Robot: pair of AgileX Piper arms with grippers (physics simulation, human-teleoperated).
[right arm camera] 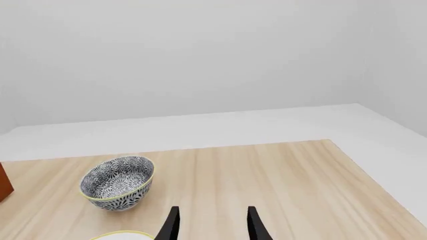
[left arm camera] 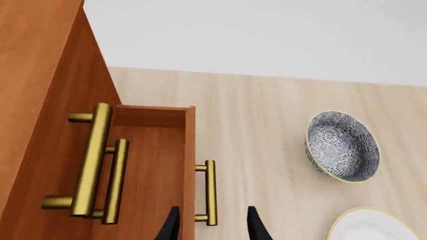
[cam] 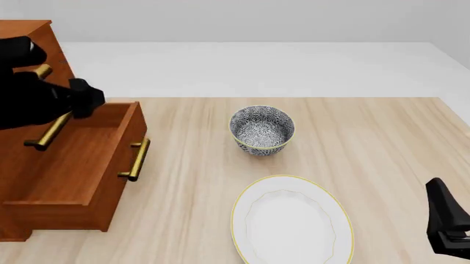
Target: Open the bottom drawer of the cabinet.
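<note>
The cabinet [cam: 26, 30] stands at the table's left edge, its reddish-brown front [left arm camera: 40, 75] filling one side of the left wrist view. The bottom drawer [cam: 81, 159] is pulled well out, its inside [left arm camera: 153, 150] bare. Its brass bar handle [cam: 138, 159] faces the table's middle. My left gripper [left arm camera: 213, 227] is open and hangs above that handle [left arm camera: 210, 192], not touching it. In the front view the left arm [cam: 44, 102] covers the upper drawers. Low at the right, my right gripper [right arm camera: 211, 225] is open and holds nothing.
A patterned blue-and-white bowl [cam: 262, 129] sits mid-table to the right of the drawer. A white plate with a yellow rim [cam: 291, 220] lies nearer the front edge. The two upper drawers' brass handles [left arm camera: 93, 160] stick out of the cabinet front.
</note>
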